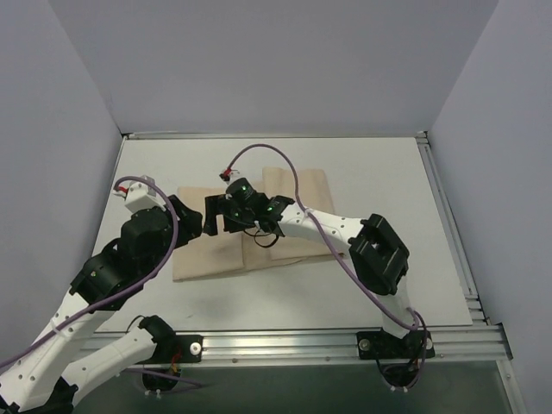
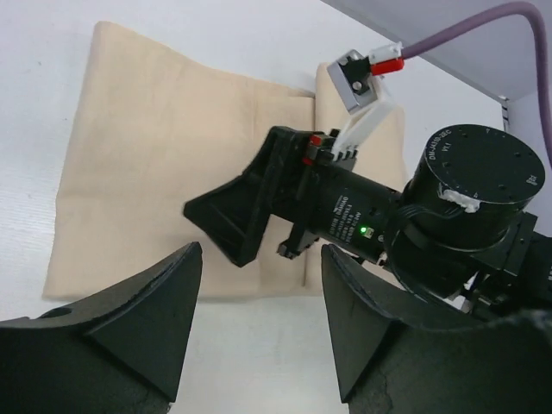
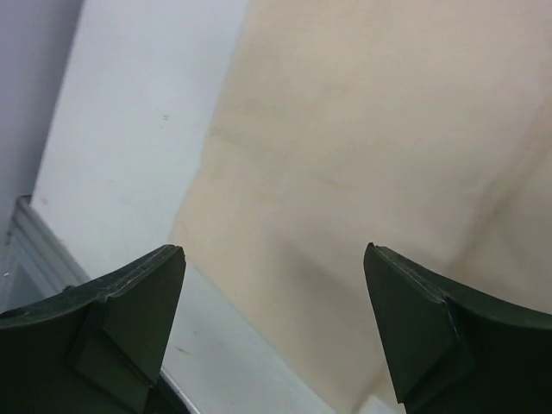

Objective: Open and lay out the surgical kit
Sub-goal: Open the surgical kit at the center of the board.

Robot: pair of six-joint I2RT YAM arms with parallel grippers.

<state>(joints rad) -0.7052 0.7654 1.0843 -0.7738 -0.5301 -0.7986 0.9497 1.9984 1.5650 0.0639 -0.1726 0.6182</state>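
Above the cloth wrap (image 3: 362,129), the right gripper (image 3: 272,328) is hovering, jaws spread, empty; the left gripper (image 2: 259,328) is gaping alongside.

Left gripper (image 2: 259,260) spread, right gripper (image 3: 274,254) spread

- A robotics lab test cell: white table (image 1: 388,172) boxed in by plain grey panels (image 1: 276,60) behind and beside it
- Aluminium rail (image 1: 285,345) along the table's near edge, with left arm (image 1: 138,243) and right arm (image 1: 332,228) bolted there
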